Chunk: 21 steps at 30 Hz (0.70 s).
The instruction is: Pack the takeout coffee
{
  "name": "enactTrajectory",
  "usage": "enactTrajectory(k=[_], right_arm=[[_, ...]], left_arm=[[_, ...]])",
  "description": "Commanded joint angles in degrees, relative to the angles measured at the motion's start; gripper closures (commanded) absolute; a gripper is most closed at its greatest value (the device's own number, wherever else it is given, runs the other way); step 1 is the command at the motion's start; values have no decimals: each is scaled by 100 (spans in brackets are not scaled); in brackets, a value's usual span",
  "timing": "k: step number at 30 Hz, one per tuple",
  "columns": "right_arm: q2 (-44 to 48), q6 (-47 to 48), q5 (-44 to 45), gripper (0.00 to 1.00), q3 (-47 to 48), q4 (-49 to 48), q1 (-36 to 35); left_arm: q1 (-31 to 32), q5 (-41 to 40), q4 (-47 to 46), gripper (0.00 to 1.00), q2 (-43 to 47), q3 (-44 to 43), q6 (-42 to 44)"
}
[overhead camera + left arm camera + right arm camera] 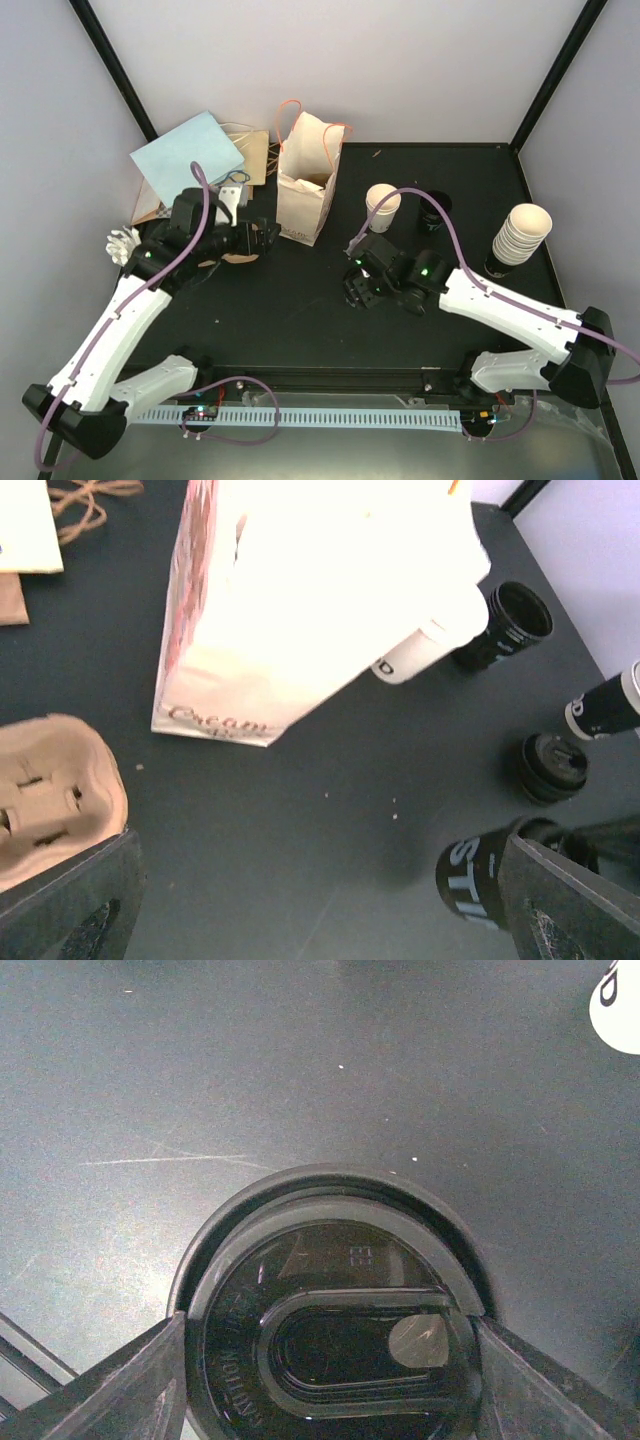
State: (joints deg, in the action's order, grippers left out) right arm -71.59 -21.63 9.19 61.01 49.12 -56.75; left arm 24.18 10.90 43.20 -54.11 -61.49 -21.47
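Lid (pixel 340 1360) uppermost, the coffee cup (pixel 478 878) is held tilted above the dark counter (pixel 300 810), its top facing straight into the right wrist camera. That view shows only the round black lid. An oblong recess runs left to right across the frame, with a small pale spot at its right end. The right hand (pixel 328 1320) pinches the cup at lid height, one finger pressed against the left rim and the other against the right rim. From the left wrist view, the cup's side appears at the lower right as a dark band with white letters.

In the overhead view the cup sits a little right of centre, mostly hidden under the right hand. It is just below an open cup (pixel 382 205) with a cream rim, and apart from the paper bag (pixel 305 185) at upper centre. The bag stands with its mouth open.

The left hand (pixel 320 880) is spread wide, and mostly bare counter shows between its two fingers. It hovers left of centre in the overhead view, close to the bag's lower left corner. The brown pulp tray (pixel 50 790) lies just beside its left finger.

A stack of cups (pixel 522 232) stands toward the right edge. Between the stack and the bag, the left wrist view shows an open black cup (pixel 510 620) and a loose lid (pixel 552 768) lying flat on the counter.
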Motion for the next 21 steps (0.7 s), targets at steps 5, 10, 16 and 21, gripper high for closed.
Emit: enactTrajectory(k=[5,10,16,21], right_arm=[[332,-148,128,28,-271,23,48],[367,-127,124,28,-294,75,51],[345,-126,174,28,-236,118,59],[485,-279,380,28,-239,54,76]], left_arm=[[-61,-525,405,1,-679,-1360,319],[-110,-882,482,1,-1095,-2066,331],[-151,-914,872,1,-1877,-3045,303],[-151,-779,1014,1,-2479,-3569,416]])
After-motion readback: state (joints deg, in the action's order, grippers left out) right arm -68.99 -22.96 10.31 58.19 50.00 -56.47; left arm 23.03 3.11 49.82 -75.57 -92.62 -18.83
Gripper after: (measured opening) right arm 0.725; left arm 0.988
